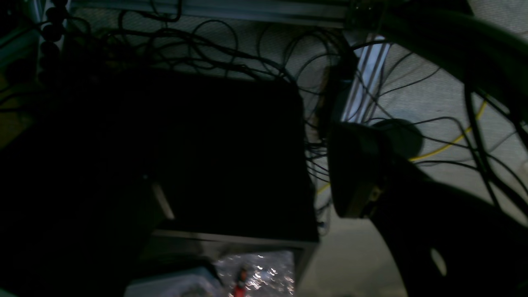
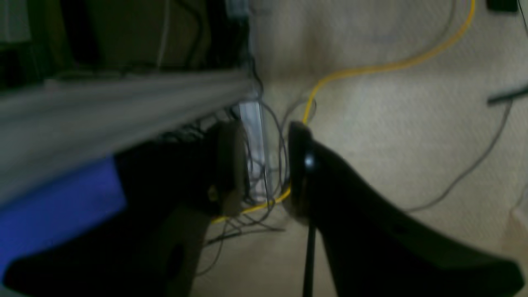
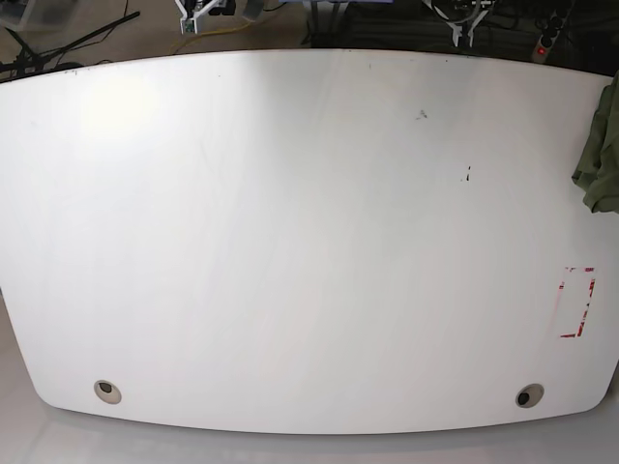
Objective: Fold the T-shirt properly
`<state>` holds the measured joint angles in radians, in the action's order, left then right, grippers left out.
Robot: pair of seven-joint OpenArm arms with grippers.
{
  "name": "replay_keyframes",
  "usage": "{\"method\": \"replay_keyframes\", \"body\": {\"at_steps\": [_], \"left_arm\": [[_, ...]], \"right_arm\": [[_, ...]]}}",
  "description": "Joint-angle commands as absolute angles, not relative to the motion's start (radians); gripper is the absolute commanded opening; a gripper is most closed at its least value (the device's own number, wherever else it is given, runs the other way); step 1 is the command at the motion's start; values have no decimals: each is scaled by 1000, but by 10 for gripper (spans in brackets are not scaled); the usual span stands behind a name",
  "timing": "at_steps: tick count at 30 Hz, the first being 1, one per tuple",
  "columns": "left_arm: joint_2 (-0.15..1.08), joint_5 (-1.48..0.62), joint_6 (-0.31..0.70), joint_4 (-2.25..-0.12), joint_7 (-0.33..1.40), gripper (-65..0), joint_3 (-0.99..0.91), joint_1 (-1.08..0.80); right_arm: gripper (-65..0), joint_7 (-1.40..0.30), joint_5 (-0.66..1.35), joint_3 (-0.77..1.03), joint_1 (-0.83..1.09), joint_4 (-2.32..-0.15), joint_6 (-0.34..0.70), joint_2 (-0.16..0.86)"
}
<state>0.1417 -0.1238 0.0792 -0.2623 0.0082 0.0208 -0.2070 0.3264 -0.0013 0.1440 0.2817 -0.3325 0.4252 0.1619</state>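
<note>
A: Where are the two arms, and how do their pincers stand?

B: The ends of both arms appear at the top edge of the base view. Both wrist views look down past the table edge at a pale floor strewn with dark cables and one yellow cable. The left gripper shows one dark finger at centre and a curved dark shape at the upper right edge, with a wide gap and nothing between them: released. The right gripper has its two fingers apart by a narrow gap, through which only floor and cables show; it grasps nothing.

A: And the T-shirt?

B: The T-shirt lies bunched at the far right edge of the white table, partly cut off by the frame. Only a crumpled olive-green mass is visible; its sleeves and neckline cannot be made out.

A: Other marks on the table?

B: A red dashed rectangle sits near the right edge, below the shirt and apart from it. Two round grommets lie near the front edge.
</note>
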Motion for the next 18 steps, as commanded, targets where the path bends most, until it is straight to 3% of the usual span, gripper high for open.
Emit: {"method": "replay_keyframes", "body": {"at_steps": [1,6,18], "left_arm": [[147,-120,81,-180,10,-203,22,-166],[114,-120,79,-76,12,-203,22,-97],[87,-120,25,-73,13,-203,22,-84]], "right_arm": [[-479,252,-5,145,262,-329,432,180],[-479,186,-5,145,214,-329,432,191],[-479,163,-5,143,206,-329,432,191]]}}
